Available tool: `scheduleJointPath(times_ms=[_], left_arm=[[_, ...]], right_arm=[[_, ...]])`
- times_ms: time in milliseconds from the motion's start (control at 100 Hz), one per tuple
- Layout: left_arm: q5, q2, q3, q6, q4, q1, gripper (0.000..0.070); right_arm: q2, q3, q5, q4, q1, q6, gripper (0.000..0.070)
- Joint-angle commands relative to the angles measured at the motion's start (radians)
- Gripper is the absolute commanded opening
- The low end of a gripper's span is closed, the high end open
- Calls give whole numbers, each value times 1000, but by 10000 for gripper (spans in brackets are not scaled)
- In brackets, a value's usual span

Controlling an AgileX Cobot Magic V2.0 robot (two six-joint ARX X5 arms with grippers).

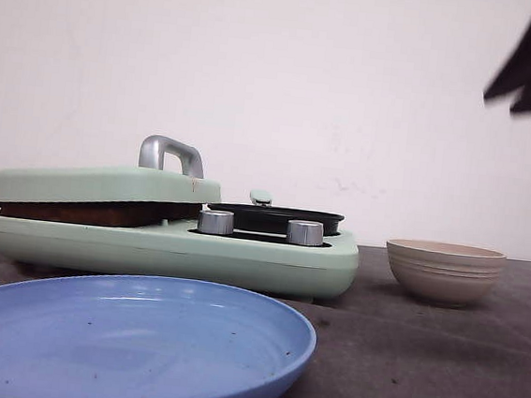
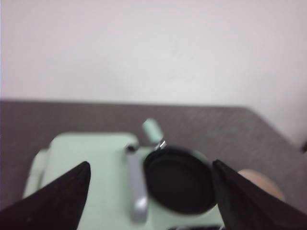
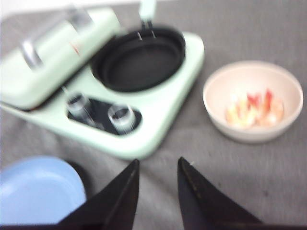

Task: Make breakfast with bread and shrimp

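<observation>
Hovering above the table (image 3: 268, 187), the right gripper (image 3: 158, 165) holds nothing, fingers slightly apart. Just beyond it sits a beige bowl (image 3: 253, 100) containing the shrimp (image 3: 254, 109), orange-pink pieces heaped at its bottom. Beside the bowl is the green cooker (image 3: 158, 120); its black pan (image 3: 139, 60) looks bare. The left gripper (image 2: 151, 179) hangs over the cooker, fingers spread wide, empty. Under the closed lid (image 1: 107, 187), a brown bread (image 1: 95, 211) edge shows. Nearest the front camera, the blue plate (image 1: 129, 341) holds only dark specks.
</observation>
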Motion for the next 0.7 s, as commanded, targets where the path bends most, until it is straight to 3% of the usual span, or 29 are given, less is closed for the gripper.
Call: scheduleJointPath(times_ms=[0, 210, 370, 510, 690], left_arm=[[-17, 0, 12, 33, -27, -3, 434], [-17, -42, -32, 48, -26, -4, 433], [3, -114, -93, 113, 15, -13, 433], [6, -196, -148, 126, 31, -34, 433], [6, -287, -196, 127, -4, -35, 432]], right_arm=[[6, 60, 0, -18, -9, -23, 210], [93, 218, -6, -115, -95, -73, 210], [282, 339, -122, -211, -209, -104, 218], [494, 452, -204, -277, -308, -123, 354], [737, 617, -274, -348, -432, -126, 354]])
